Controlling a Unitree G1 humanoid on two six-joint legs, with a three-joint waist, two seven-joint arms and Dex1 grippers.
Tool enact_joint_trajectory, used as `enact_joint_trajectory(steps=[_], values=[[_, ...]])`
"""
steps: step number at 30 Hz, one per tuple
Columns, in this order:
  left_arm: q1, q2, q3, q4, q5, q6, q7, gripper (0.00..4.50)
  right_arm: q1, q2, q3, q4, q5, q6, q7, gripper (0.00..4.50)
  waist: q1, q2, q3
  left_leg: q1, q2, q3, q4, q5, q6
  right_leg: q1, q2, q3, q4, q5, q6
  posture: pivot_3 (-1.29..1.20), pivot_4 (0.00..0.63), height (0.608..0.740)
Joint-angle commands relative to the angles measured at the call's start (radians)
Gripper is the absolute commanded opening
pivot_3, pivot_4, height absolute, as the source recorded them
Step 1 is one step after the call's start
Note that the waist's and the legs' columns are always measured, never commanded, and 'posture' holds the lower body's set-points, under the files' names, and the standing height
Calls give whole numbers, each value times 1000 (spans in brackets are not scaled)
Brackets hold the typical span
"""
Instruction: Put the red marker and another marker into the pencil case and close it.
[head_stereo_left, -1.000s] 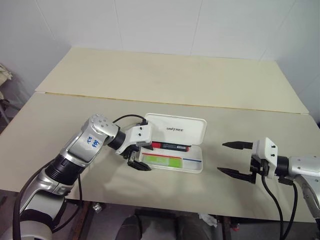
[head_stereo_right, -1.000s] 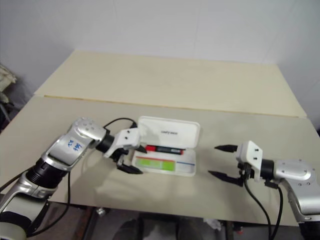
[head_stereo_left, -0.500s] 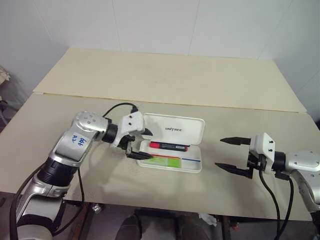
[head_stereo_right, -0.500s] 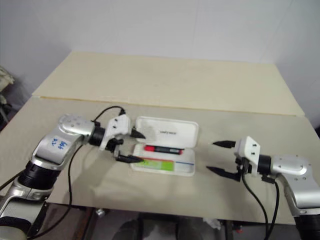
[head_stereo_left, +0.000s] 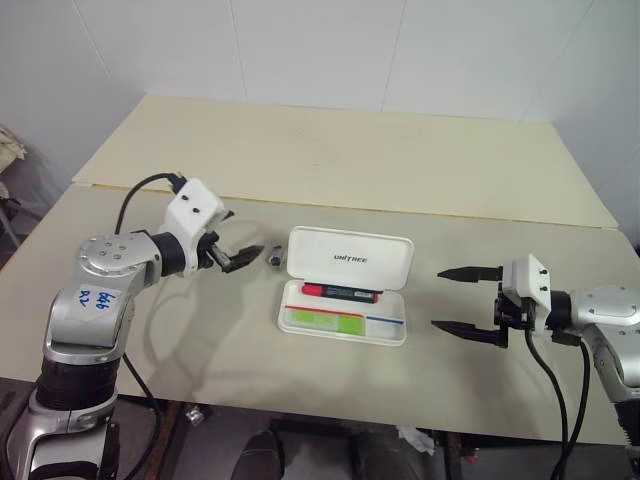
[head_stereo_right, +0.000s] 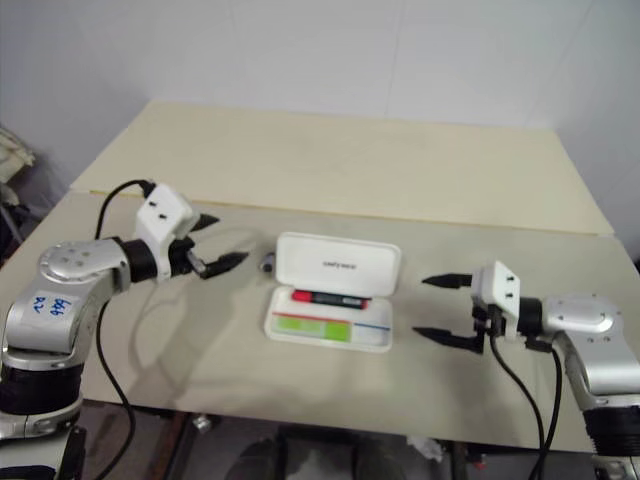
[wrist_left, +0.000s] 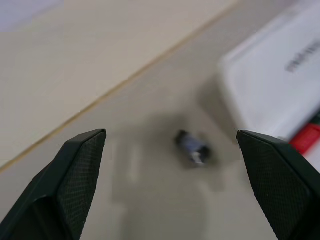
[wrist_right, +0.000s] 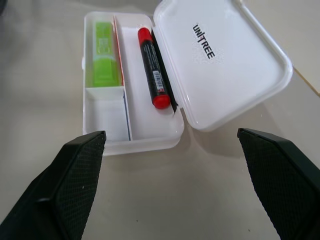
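Markers both lie inside the open pencil case at mid-desk: the red marker along its far side, the lime-green marker nearer. Left end effector and right end effector flank it, both spread wide, empty.

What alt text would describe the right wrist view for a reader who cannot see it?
An open white pencil case lies on a beige table, with a lime-green marker and a red marker inside. The right tool is open and holds nothing.

White pencil case open, red marker, green marker inside
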Motion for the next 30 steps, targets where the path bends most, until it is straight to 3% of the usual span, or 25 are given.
enact_joint_trajectory(steps=[1, 11, 30], values=[[-8, -58, 8, 21, 24, -3, 114, 4459, -37, -17, -30, 26, 18, -15, 25, 4500, 0, 0, 0, 0, 0, 0, 0, 0, 0, 0, 0, 0, 0, 0, 0, 0, 150, 740], [-73, -292, -65, 219, 26, -128, 268, 4459, -83, 11, 0, 46, -2, -13, 21, 4500, 2, 0, 0, 0, 0, 0, 0, 0, 0, -1, 0, 0, -1, 1, 0, 0, 150, 740], [-40, -328, -111, 235, 38, 12, 357, 4459, -43, 19, -4, 11, -6, -10, -14, 4500, 0, 0, 0, 0, -1, 1, 0, 0, -1, 0, 0, 0, 0, 1, 0, 0, 150, 740]])
